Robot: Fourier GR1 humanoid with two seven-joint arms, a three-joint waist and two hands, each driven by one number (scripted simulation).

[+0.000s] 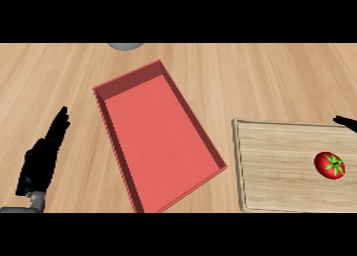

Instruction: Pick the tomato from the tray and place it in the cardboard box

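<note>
- Nearest, at the lower left corner: grey forearm (35, 200) ending in the black left hand (41, 162), fingers (59, 125) straight, close together and pointing up the view, holding nothing.
- Underneath everything: tabletop (269, 75) of pale wood, long boards with a fine grain running up the view, filling it from edge to edge.
- Just right of the left hand, apart from it: box (162, 140), red inside and out, long and shallow with low walls, open on top, set at a slant with its far end toward the upper middle and its near corner toward the lower edge.
- Right of the box, near but not touching: tray (284, 165), light wood with a thin raised rim, cut off by the right and lower edges.
- On the right part of the tray: tomato (329, 165), red with a green star of leaves, lying alone on the boards, nothing touching it.
- At the right edge, over the tray's far corner: right hand (351, 125), only a black sliver in view, well apart from the tomato; cannot tell whether open or closed.
- At the top edge, beyond the box: grey rounded thing (125, 45), mostly cut off.
</note>
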